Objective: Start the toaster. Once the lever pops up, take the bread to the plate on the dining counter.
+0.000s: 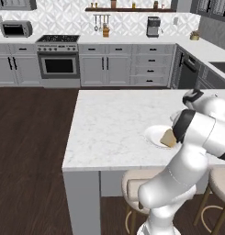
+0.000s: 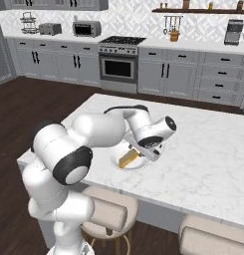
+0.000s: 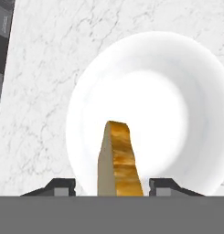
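A golden-orange slice of bread [image 3: 119, 160] stands on edge at lower centre of the hand view, over the near rim of the round white plate [image 3: 186, 68]. Its long axis runs from the bottom of that frame up toward the plate's middle, the narrow crust edge facing the camera. The gripper [image 3: 112, 186] sits around it with its dark fingertips [image 3: 63, 186] spread, a clear gap showing on each side of the slice: jaws parted, no squeeze visible.

In the right base view the bread [image 2: 128, 159] lies slanted on the plate [image 2: 118, 162] at frame centre, on the white marble dining counter [image 2: 203, 149], under the arm's wrist. The toaster [image 2: 50, 29] stands far off at upper left, on the back worktop.

By the look of it this is the last step, the release onto the plate. The next move calls for lifting the hand straight away without dragging the slice off the rim.
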### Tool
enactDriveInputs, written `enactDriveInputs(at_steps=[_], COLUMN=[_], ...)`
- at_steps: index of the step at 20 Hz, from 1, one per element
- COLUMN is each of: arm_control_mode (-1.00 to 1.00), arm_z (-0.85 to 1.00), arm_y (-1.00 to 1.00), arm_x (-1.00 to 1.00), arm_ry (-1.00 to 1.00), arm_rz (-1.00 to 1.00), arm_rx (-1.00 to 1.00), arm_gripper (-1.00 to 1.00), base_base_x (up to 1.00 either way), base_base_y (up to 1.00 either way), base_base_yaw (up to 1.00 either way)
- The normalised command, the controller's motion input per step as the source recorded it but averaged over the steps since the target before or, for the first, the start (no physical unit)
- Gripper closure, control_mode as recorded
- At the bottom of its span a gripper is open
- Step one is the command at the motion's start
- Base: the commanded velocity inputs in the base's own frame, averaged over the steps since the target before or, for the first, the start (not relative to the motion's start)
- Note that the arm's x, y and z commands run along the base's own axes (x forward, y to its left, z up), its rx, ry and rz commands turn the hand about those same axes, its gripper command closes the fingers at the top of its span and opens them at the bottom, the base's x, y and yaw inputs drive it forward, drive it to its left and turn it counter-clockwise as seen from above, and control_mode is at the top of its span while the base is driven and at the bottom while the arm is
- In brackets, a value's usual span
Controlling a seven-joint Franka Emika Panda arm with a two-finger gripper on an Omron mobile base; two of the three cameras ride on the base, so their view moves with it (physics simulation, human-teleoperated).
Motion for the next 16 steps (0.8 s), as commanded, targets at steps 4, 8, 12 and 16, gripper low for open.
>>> enactDriveInputs(at_steps=[4,8,12,16], arm_control_mode=[-1.00,-1.00,-1.00,-1.00], arm_z=[-0.01,0.00,0.07,0.74], arm_y=[-0.06,-0.02,0.03,0.37], arm_x=[0.01,0.00,0.00,-0.10], arm_ry=[0.00,-0.02,-0.05,0.06], arm_rz=[0.00,0.00,0.00,-0.01], arm_rx=[-0.23,-0.50,-0.51,-0.40], arm_gripper=[-1.00,-1.00,-1.00,-1.00], base_base_x=[0.00,0.00,0.00,0.00], base_base_y=[0.00,0.00,0.00,0.00], base_base_yaw=[0.00,0.00,0.00,0.00])
